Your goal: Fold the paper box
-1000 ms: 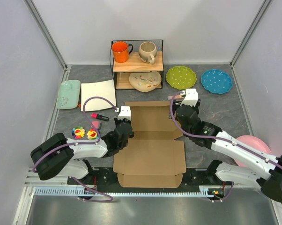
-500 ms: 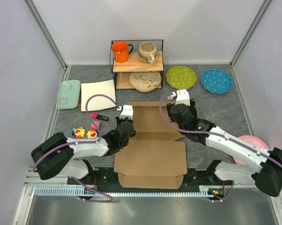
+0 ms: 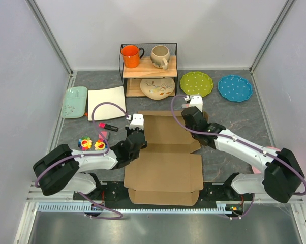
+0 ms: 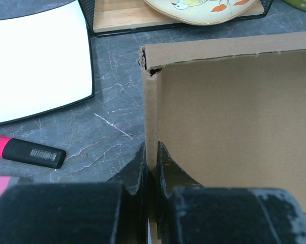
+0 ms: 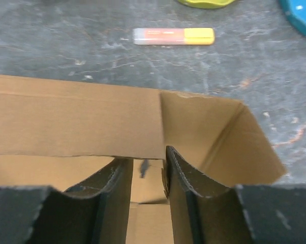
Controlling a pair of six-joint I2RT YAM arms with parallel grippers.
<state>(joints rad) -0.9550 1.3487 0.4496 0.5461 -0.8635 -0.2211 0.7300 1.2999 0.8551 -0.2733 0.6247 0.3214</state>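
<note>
The left arm lies low and reaches forward. Its claw (image 4: 151, 152) is pinched tight on the raised left side wall of the plain brown corrugated cardboard paper box (image 3: 163, 168). The right arm bends in from the right, and its claw (image 5: 143, 165) is part open, fingers apart at the upright far wall's right corner. Beyond both claws, a black wire shelf with wooden boards (image 3: 148, 73) holds an orange mug (image 3: 130, 56), a beige mug (image 3: 159, 56) and a cream painted dish (image 3: 157, 89). Behind the claws, the rest of the box lies flat.

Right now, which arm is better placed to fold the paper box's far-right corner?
Right. The right fingers stand apart at that corner of the paper box, beside the raised far wall. The left fingers are clamped on the left wall; releasing might drop it.
</note>
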